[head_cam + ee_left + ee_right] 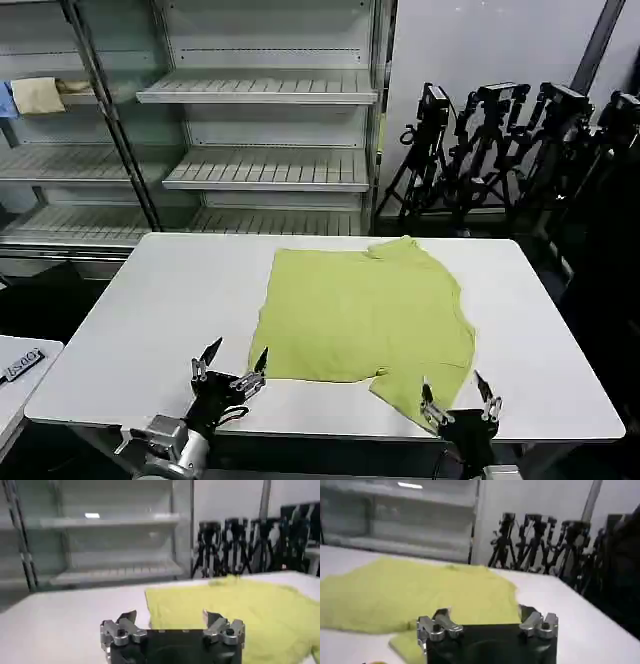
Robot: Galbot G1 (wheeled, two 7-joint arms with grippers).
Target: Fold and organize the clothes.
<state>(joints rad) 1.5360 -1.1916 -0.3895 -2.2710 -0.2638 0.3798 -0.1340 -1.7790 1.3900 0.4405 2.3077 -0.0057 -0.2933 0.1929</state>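
The lime T-shirt (365,315) lies spread on the white table (150,320), plain side up, with one sleeve at its near right corner. My left gripper (232,362) is open at the table's front edge, just off the shirt's near left corner. In the left wrist view the left gripper (171,617) frames the T-shirt (235,610). My right gripper (457,393) is open at the front edge, over the near right sleeve. The right wrist view has the right gripper (485,616) open with the T-shirt (420,595) beyond it.
Metal shelving (260,130) stands behind the table, with a cream cloth (37,95) and a blue cloth (6,100) on an upper left shelf. Black tripods (500,140) crowd the back right. A second white surface (20,370) sits at the near left.
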